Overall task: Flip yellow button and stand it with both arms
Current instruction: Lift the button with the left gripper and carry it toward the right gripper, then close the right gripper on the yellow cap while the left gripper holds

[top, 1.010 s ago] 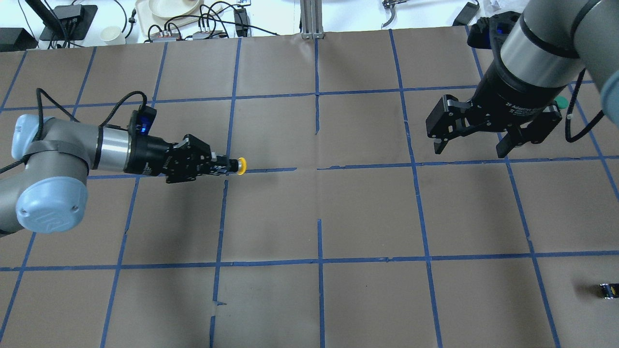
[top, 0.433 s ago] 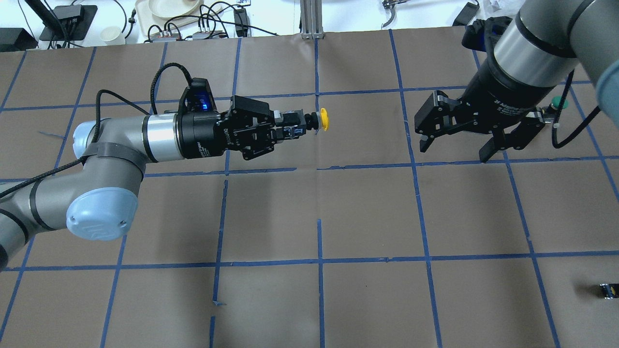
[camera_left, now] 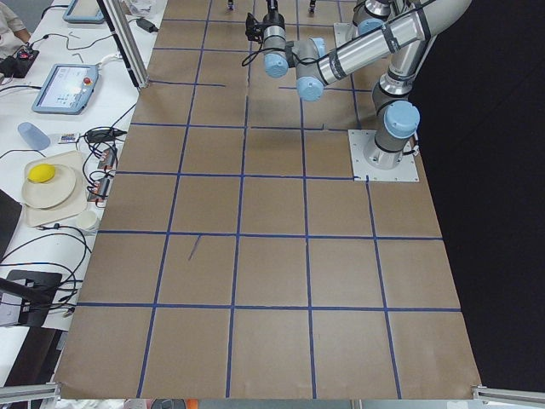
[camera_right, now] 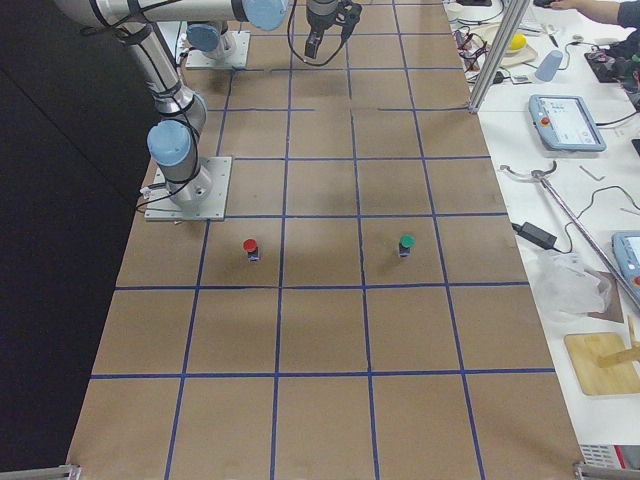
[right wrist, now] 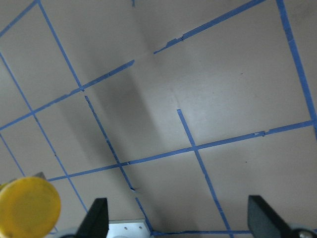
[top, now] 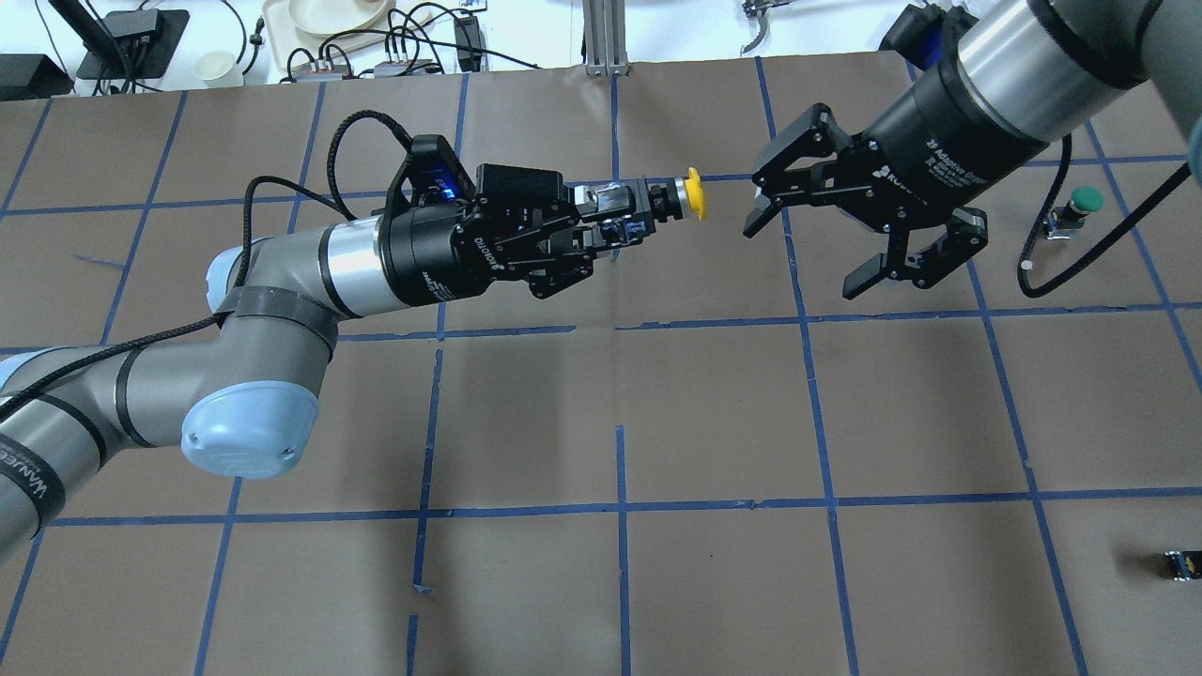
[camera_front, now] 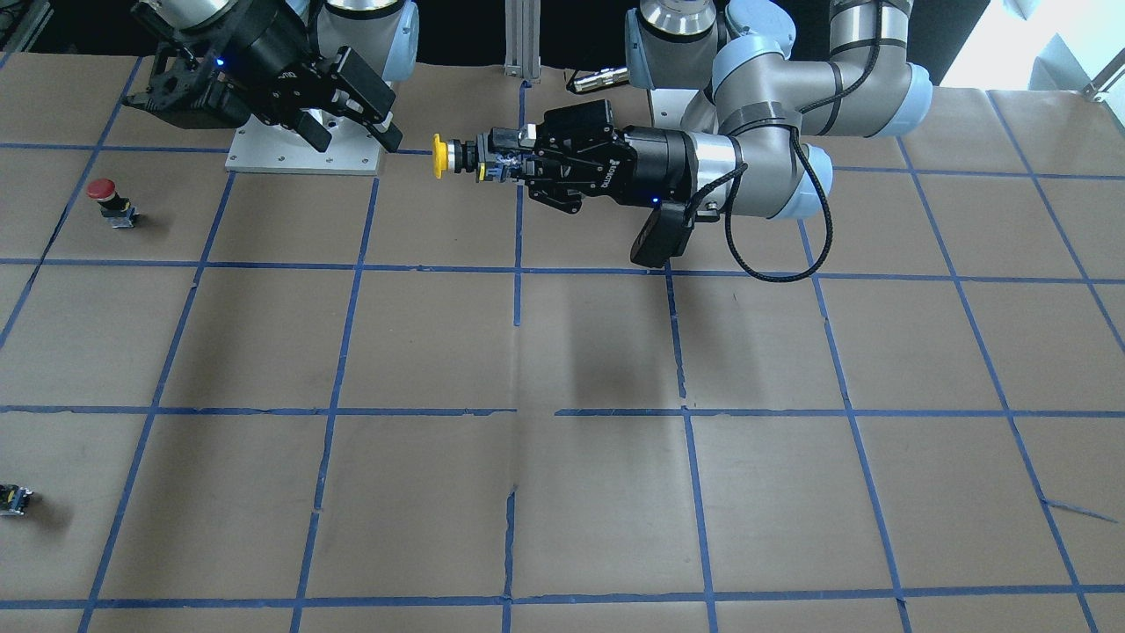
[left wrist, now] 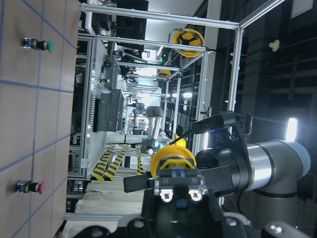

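My left gripper [top: 627, 214] is shut on the grey-black body of the yellow button [top: 693, 193] and holds it level in the air, cap pointing at the right gripper. It also shows in the front view, gripper [camera_front: 494, 158] and button [camera_front: 439, 156]. My right gripper [top: 803, 253] is open and empty, its jaws spread a short gap beyond the cap; it also shows in the front view [camera_front: 359, 141]. The right wrist view shows the yellow cap [right wrist: 27, 207] at lower left, outside its open fingers [right wrist: 96, 220]. The left wrist view shows the cap [left wrist: 173, 157] from behind.
A green-capped button [top: 1080, 202] stands on the brown taped table [top: 620, 404] behind the right arm. A red-capped button [camera_front: 110, 198] stands at the table's right end. Only its black body shows at the right edge of the top view.
My left arm has lifted the yellow button higher and carried it right and away from the robot. My right gripper has swung left towards the cap, still open.
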You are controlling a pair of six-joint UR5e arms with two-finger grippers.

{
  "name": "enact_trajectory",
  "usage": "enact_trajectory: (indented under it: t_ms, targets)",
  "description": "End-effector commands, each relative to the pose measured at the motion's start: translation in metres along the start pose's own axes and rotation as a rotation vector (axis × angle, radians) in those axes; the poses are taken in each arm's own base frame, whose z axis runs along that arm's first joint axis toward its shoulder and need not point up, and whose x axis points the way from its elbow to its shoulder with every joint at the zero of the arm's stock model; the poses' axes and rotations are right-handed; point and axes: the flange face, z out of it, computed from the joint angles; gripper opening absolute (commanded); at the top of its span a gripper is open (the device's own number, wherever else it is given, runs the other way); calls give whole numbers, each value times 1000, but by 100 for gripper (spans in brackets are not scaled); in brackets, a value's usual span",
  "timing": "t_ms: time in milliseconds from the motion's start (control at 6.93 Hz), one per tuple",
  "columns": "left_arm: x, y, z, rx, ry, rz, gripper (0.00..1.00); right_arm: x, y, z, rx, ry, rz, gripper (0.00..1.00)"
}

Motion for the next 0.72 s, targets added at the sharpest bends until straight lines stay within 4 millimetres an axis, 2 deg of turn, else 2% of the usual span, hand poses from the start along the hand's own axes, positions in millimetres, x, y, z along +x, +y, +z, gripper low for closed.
enact_trajectory:
  t_ms: [0, 144, 288, 577]
  targets:
    - [4, -2, 2, -1, 48, 0, 19, 12, -9, -31, 28, -63, 77, 100]
    - [3, -2, 3, -2, 47, -1, 19, 6, -10, -36, 14, -109, 106, 100]
    - [2, 0, 7, -11, 46, -1, 19, -3, -10, -40, -41, -251, 239, 100]
    - [1, 5, 15, -31, 43, -1, 19, -10, -12, -38, -85, -329, 280, 100]
